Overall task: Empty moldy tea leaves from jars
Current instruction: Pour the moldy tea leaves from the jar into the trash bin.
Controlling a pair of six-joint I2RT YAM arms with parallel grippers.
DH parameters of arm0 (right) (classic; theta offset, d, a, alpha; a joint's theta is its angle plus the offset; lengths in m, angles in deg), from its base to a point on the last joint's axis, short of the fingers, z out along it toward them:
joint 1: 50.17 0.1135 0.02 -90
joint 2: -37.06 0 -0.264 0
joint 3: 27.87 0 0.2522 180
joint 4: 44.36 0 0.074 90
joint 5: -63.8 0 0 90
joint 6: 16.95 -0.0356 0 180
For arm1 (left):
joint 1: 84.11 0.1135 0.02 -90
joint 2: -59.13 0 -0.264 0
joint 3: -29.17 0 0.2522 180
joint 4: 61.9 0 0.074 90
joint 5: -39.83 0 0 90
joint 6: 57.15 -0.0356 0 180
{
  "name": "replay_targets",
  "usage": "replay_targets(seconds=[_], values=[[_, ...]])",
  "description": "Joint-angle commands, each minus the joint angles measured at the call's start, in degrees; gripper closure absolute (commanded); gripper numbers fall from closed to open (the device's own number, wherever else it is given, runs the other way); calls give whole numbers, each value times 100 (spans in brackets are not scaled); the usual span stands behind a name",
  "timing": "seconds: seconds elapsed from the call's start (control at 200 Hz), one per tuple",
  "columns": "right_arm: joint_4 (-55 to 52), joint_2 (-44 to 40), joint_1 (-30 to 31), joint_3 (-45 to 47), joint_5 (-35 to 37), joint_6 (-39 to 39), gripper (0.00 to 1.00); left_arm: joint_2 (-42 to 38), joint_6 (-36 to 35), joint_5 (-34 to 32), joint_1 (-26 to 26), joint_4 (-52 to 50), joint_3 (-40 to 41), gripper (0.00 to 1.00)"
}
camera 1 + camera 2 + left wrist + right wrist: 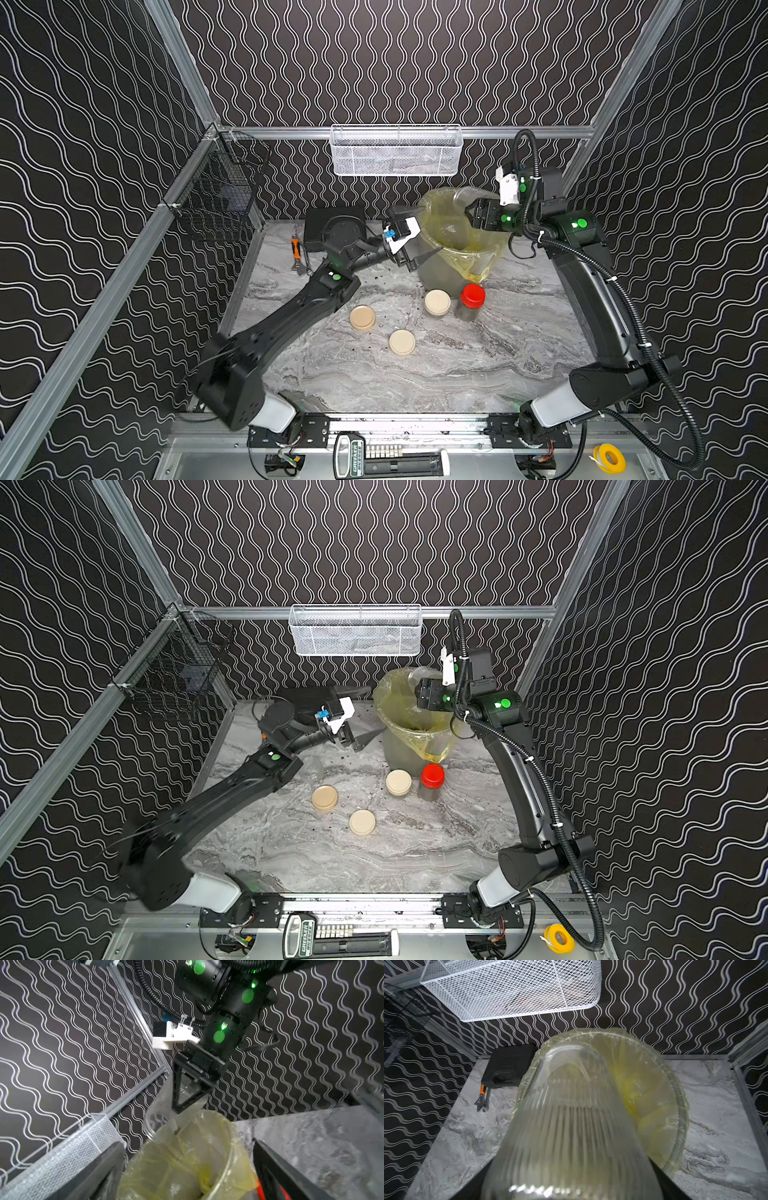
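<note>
My right gripper (471, 210) is shut on a clear ribbed glass jar (571, 1122), tipped mouth-down over the bucket (436, 270) lined with a yellow bag. The held jar (158, 1120) looks empty. My left gripper (426, 257) stands open beside the bucket's left wall, holding nothing. In front of the bucket stand a cream-lidded jar (437, 302) and a red-lidded jar (471, 301) with dark tea leaves (467, 314) inside. Two cream lids (362, 318) (402, 342) lie on the table. An empty lidless jar (491, 1141) lies left of the bucket. Dark specks (374, 286) dot the marble.
A black case (328, 224) and an orange-handled tool (296, 249) lie at the back left. A white mesh basket (395, 151) hangs on the back wall, a black wire basket (220, 195) on the left wall. A yellow tape roll (609, 457) sits at the front right.
</note>
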State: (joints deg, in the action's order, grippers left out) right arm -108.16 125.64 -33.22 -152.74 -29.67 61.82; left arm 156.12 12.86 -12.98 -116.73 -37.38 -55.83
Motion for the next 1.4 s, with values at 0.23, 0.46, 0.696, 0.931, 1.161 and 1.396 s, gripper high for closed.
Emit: replay_targets(seconds=[0.23,0.46,0.696,0.931,1.161,1.396], values=[[362,-285,-313,178,-1350,-583,100,1427,-1579,1137,295,990,-1463,2],[712,-380,-298,510,-1293,-876,100,1910,-2591,744,91,-425,-2299,1],[861,-334,-298,598,-1505,-942,100,2103,-2728,305,-52,-1450,-2728,1],[949,-328,-288,530,-1839,-1031,100,2282,-2869,188,-165,-2606,-3353,1],[1033,-386,-224,642,-1965,-1030,100,2490,-3090,4,-283,-2483,-3475,1],[923,-399,-173,630,-2010,-910,100,2593,-2607,1,-288,-2220,-3502,5]])
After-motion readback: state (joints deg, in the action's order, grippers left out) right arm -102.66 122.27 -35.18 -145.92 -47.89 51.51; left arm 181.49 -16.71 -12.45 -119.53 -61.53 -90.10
